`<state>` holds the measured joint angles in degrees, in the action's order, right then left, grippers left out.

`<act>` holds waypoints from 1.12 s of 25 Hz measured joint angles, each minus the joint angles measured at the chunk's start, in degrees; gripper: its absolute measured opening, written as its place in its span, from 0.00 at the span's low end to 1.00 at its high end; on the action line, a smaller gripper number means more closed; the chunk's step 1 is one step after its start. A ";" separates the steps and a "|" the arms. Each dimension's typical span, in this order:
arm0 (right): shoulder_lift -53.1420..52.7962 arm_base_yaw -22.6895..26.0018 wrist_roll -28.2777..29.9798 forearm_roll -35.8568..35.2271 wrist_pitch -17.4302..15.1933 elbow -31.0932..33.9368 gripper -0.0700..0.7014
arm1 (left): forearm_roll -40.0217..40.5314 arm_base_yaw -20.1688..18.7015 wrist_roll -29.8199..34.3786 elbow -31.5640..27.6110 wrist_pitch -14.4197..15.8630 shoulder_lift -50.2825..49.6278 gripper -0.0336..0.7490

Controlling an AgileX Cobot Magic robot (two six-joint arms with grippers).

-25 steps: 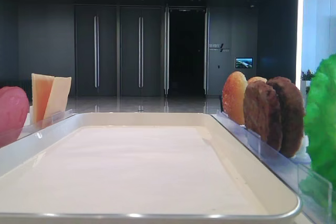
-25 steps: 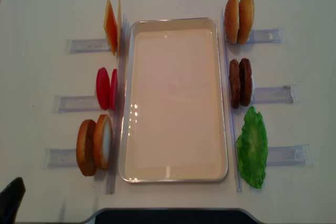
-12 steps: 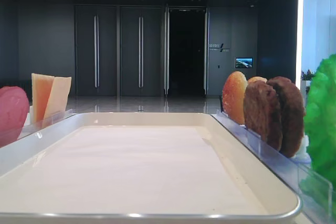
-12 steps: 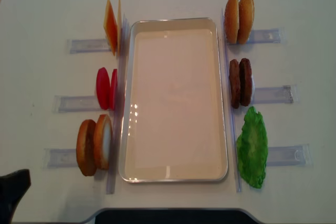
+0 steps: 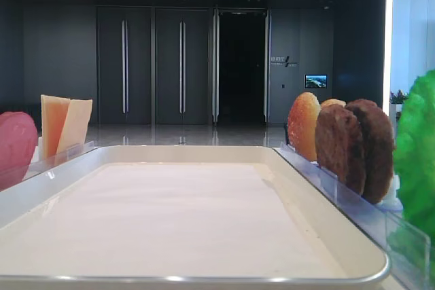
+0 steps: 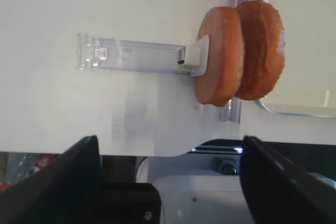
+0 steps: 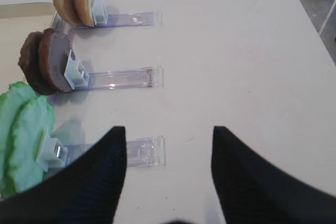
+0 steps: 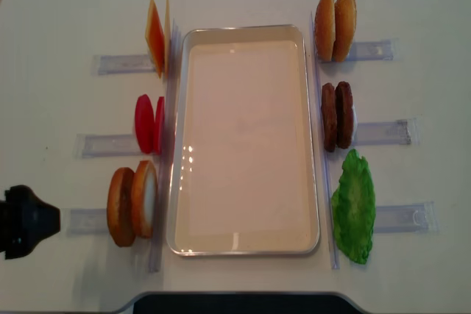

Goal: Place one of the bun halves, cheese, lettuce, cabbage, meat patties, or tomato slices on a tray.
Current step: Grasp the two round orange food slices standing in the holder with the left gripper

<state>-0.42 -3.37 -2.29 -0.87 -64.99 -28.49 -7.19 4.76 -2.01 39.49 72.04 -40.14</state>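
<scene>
Tray [image 8: 246,34] centre, bare; bun halves [image 8: 132,206] upright, near left; left gripper [image 6: 168,182] wide, holding nothing; right gripper [image 7: 168,174] apparently open.

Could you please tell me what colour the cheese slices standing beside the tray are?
The cheese slices are orange and pale yellow, clearest in the high exterior view.

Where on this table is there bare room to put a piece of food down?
The tray is the big free patch: only white paper lines it, between the two rows of food. Its left edge is crowded by cheese, tomato slices and bun halves; its right edge by more buns, meat patties and lettuce.
</scene>
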 joint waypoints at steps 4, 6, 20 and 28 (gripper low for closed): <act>0.00 0.00 0.00 0.00 0.00 0.00 0.59 | 0.78 0.00 -1.49 1.65 -0.51 -5.98 0.85; 0.00 0.00 0.00 0.00 0.00 0.00 0.59 | 1.43 0.00 -2.22 2.99 -0.64 -8.29 0.85; 0.00 0.00 0.00 0.00 0.00 0.00 0.59 | 9.36 0.00 -4.44 12.70 -1.04 -24.17 0.85; 0.00 0.00 0.00 0.00 0.00 0.00 0.59 | 11.01 0.00 -4.44 17.78 -1.18 -30.72 0.85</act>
<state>-0.42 -3.37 -2.29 -0.87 -64.99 -28.49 3.83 4.76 -6.45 57.27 70.86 -70.86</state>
